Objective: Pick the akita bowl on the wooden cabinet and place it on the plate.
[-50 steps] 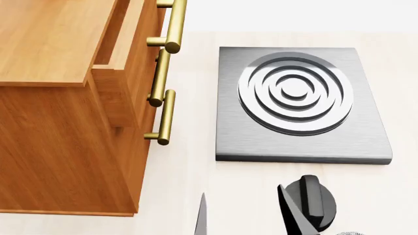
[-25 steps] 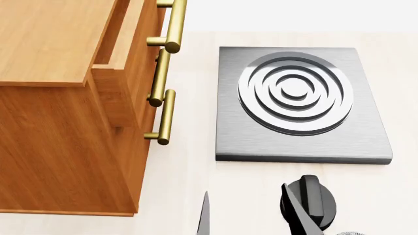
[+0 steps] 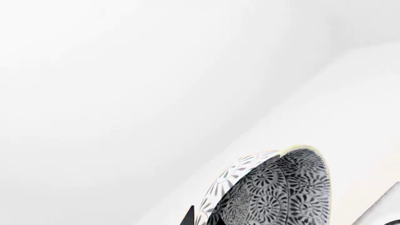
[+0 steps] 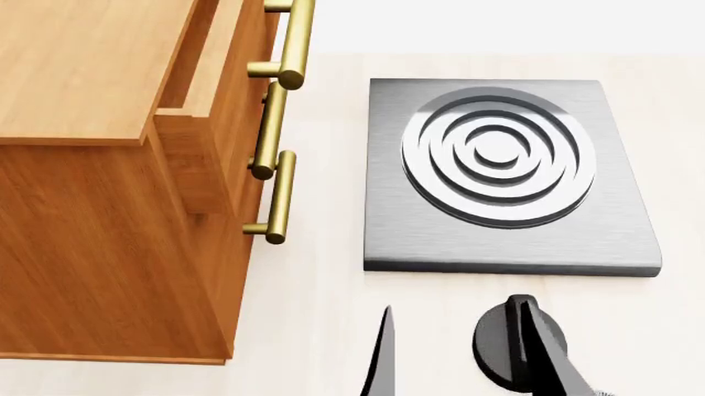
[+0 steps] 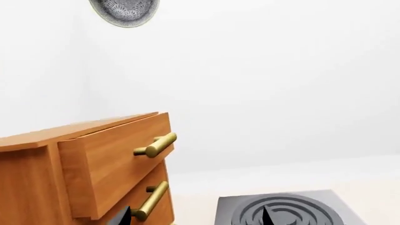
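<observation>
The akita bowl (image 3: 275, 187) fills the lower part of the left wrist view, tilted, its grey patterned inside showing. My left gripper (image 3: 203, 218) is shut on its rim; only dark fingertip points show, against plain white background. In the right wrist view the akita bowl (image 5: 125, 10) hangs high in the air above the wooden cabinet (image 5: 93, 159). The head view holds the wooden cabinet (image 4: 99, 206) at the left, with no bowl on the part of its top that shows. My right gripper (image 4: 463, 363) is open and empty, low in front of the stove. The plate is out of view.
A dark square stove (image 4: 507, 173) with a ring burner lies on the pale table right of the cabinet. A black round knob (image 4: 501, 338) sits before it, between my right fingers. The cabinet's top drawer (image 5: 119, 159) stands pulled out, brass handles (image 4: 276, 198) protruding.
My right gripper's two fingertips have shifted to the right and reach farther into the head view. Cabinet, stove and knob have not moved.
</observation>
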`<state>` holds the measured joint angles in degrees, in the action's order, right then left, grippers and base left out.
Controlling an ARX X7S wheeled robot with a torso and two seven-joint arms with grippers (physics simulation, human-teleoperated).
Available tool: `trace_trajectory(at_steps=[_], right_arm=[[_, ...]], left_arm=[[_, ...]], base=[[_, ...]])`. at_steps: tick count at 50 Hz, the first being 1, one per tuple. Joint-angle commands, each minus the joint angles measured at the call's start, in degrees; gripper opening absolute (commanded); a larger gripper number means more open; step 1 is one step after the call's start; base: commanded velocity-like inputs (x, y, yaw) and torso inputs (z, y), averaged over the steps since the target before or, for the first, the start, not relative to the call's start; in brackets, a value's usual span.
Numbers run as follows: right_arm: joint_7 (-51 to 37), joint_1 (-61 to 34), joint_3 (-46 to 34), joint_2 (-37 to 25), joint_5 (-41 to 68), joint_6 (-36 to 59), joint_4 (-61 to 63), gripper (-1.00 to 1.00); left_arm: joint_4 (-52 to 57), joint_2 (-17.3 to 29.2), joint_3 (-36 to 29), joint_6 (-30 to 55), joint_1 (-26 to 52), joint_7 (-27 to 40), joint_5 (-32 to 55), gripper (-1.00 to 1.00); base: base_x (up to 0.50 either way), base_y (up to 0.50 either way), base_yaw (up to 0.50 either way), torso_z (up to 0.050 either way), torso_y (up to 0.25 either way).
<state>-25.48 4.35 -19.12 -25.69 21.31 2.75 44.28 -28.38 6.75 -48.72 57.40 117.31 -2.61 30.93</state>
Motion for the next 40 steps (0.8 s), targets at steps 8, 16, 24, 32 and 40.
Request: trace_trajectory(at_steps=[8, 16, 24, 32, 40], right_arm=[[-1.5, 1.0, 3.3, -1.4, 3.0, -1.0, 2.4, 1.0], [-3.0, 2.7, 6.6, -3.0, 4.6, -1.9, 5.1, 1.0], [-3.9, 3.5, 8.0, -3.9, 5.0, -2.2, 6.7, 1.0], [-4.1, 3.9, 8.2, -4.2, 5.1, -2.4, 7.4, 1.0], [-4.3, 4.0, 8.3, -4.4, 5.1, -2.6, 7.6, 1.0]], left_arm=[[21.0, 2.2, -2.4, 5.6, -3.0, 0.3, 3.8, -1.0], [27.0, 2.2, -0.7, 7.9, -5.4, 3.3, 6.0, -1.0], [29.8, 2.3, -1.5, 7.9, -7.2, 3.8, 6.7, -1.0], [31.1, 1.9, -2.3, 7.5, -9.1, 4.5, 7.1, -1.0], [34.4, 2.7, -2.4, 7.6, -11.1, 5.1, 8.3, -1.0]], base=[[0.0, 0.0, 0.0, 0.0, 0.0], [0.0, 0.0, 0.0, 0.0, 0.0], [0.0, 0.0, 0.0, 0.0, 0.0], [0.0, 0.0, 0.0, 0.0, 0.0], [0.0, 0.0, 0.0, 0.0, 0.0]])
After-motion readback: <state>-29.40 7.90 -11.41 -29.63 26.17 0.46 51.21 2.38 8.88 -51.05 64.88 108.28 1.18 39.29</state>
